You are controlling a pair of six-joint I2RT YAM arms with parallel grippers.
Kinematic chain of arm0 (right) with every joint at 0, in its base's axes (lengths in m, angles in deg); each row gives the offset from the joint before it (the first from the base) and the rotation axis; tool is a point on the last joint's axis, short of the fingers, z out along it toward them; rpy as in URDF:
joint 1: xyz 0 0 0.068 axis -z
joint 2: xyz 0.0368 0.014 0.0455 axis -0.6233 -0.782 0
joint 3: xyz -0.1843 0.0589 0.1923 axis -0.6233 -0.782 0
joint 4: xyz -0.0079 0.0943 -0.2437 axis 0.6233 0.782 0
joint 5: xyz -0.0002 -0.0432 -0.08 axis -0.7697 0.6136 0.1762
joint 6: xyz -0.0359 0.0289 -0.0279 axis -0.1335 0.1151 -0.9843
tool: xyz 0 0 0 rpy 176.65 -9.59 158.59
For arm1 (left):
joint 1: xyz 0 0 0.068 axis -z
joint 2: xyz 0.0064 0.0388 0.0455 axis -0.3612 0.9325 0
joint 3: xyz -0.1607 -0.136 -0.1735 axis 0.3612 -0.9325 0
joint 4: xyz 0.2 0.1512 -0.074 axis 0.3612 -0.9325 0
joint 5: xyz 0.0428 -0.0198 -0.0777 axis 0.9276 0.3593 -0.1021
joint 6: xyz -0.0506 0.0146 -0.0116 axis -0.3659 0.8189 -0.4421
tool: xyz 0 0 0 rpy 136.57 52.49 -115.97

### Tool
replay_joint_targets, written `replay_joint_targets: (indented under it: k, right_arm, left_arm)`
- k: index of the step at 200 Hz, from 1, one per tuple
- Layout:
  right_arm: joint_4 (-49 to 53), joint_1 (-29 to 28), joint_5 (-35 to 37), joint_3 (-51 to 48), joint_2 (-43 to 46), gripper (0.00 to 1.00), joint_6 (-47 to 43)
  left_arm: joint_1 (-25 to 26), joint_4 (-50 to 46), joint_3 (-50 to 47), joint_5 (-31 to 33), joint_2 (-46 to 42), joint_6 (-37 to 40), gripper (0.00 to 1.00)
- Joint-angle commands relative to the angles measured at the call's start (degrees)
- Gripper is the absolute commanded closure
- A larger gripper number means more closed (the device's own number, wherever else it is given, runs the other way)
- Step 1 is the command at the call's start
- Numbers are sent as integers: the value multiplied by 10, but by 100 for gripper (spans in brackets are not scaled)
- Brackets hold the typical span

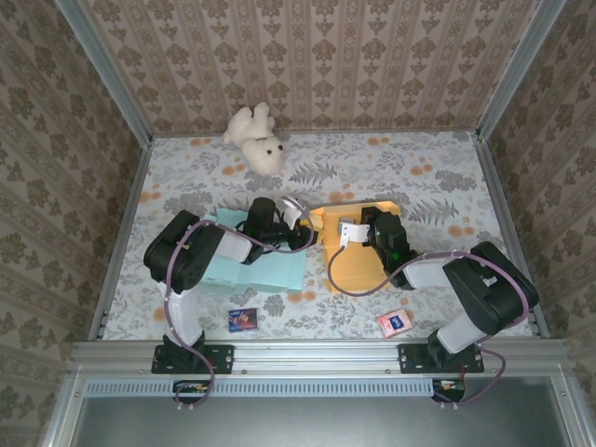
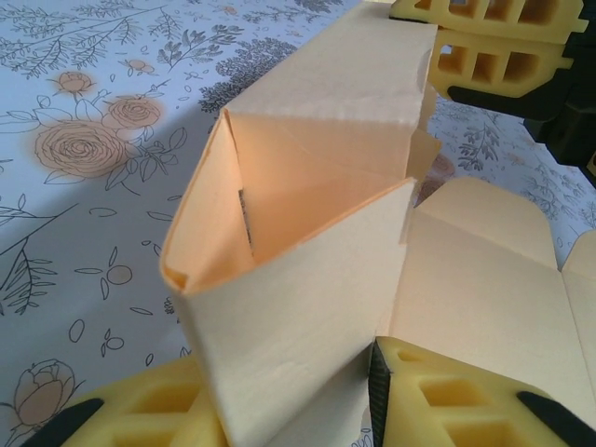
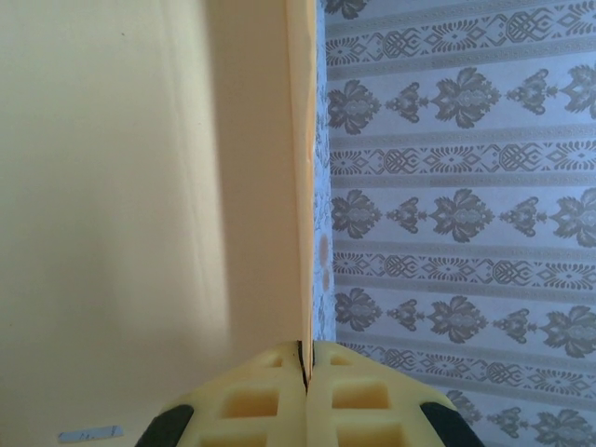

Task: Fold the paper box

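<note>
This is a staged robot test cell dressed to look homely: bare aluminium frame posts (image 1: 110,79) hold up flat panels of beige damask-patterned wallpaper (image 1: 354,56), and a floral-printed cloth covers the table (image 1: 438,177). A small white plush teddy bear (image 1: 256,137) lies by the back wall, and two black robot arms are bolted to a metal rail (image 1: 317,353) at the near edge.

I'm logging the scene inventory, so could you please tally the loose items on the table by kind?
Paper box blanks: 2, orange paper box and teal sheet
Small cards: 2, blue card and pink card
Soft toys: 1, white teddy bear
Total: 5
</note>
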Motion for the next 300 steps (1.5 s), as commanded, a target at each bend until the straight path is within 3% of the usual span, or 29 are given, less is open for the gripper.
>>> replay_joint_targets:
  k: [1,21,44,111,140,162,187,300]
  right_arm:
    - [-1,-3,11,-13,-12,100,20]
    - [0,-2,10,-12,-7,100,20]
    - [-4,-4,15,-11,-6,100,21]
    - [-20,-5,28,-14,2,100,31]
    - [-22,-6,28,-16,4,100,37]
    - [-28,-7,28,-18,4,100,36]
    - [-30,-9,24,-16,6,100,36]
    - [-33,-14,19,-19,5,100,34]
  left_arm:
    - [10,32,-8,-13,-24,-3,63]
    - [12,52,-14,-20,-25,-12,64]
    - [16,64,-23,-28,-30,-18,51]
    - [15,83,-60,-16,-51,-9,58]
    - [9,85,-73,-20,-65,-11,48]
    - [-15,110,-95,-14,-79,-26,51]
    - [-40,161,-100,-51,-66,-69,54]
    - [-27,180,-59,-71,-14,-95,54]
